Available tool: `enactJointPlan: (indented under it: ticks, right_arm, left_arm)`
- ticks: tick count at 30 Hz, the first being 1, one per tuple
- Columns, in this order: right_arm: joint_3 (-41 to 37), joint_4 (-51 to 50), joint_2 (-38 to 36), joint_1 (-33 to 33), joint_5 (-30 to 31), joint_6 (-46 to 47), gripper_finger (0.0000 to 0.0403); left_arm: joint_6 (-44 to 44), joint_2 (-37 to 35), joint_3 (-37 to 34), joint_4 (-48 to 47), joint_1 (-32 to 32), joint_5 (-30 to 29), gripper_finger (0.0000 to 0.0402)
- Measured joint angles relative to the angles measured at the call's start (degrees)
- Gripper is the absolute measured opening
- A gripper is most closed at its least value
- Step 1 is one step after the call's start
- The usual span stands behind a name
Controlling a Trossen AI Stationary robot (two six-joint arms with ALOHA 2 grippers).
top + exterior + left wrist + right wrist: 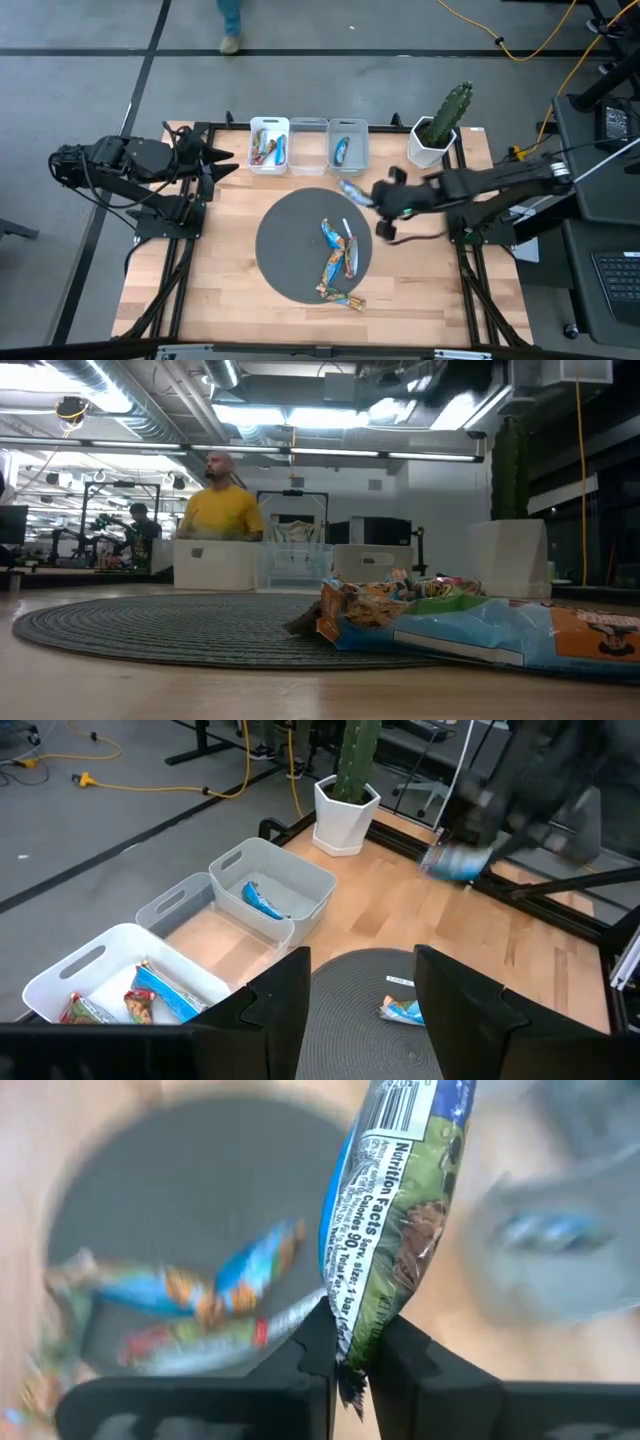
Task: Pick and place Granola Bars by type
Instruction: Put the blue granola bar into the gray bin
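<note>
Blue-wrapped granola bar [395, 1210] is clamped by its end between the closed fingers of the right gripper [350, 1355]; in the high view this gripper [385, 205] holds the bar [352, 190] above bare wood, between the round grey mat [280, 250] and the right-hand bin [347, 147]. Three bins, white, clear and grey from left to right, stand in a row at the table's far edge. The right-hand one contains a single blue bar [262, 901]; the middle bin [308, 145] shows no contents; the left-hand bin [269, 145] holds several mixed-colour bars [267, 150]. Remaining bars [338, 262] lie in a loose cluster on the mat, toward its right half, with one at the mat's near edge. Left gripper [360, 1010] waits at the table's left side, level with the bins, fingers parted and empty. White pot with a cactus [440, 125] stands at the far right corner. A person in a yellow shirt [222, 500] is visible beyond the table.
</note>
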Motion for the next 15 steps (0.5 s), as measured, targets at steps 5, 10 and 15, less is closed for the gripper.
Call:
enactJointPlan:
  ticks: [5, 10, 15]
  right_arm:
    - [5.39, -0.74, -4.59, 0.95, 4.26, -0.39, 0.0042]
    - [9.3, -0.88, -6.48, 0.39, 4.84, -3.83, 0.0043]
    - [19.35, -0.88, -5.98, -5.43, 4.24, -13.24, 0.0043]
  left_arm:
    - [0.01, 0.0, 0.01, -0.03, 0.0, -0.04, 0.0169]
    - [0.01, 0.0, 0.01, -0.07, 0.0, -0.08, 0.0169]
    - [0.01, 0.0, 0.01, -0.07, 0.0, -0.11, 0.0169]
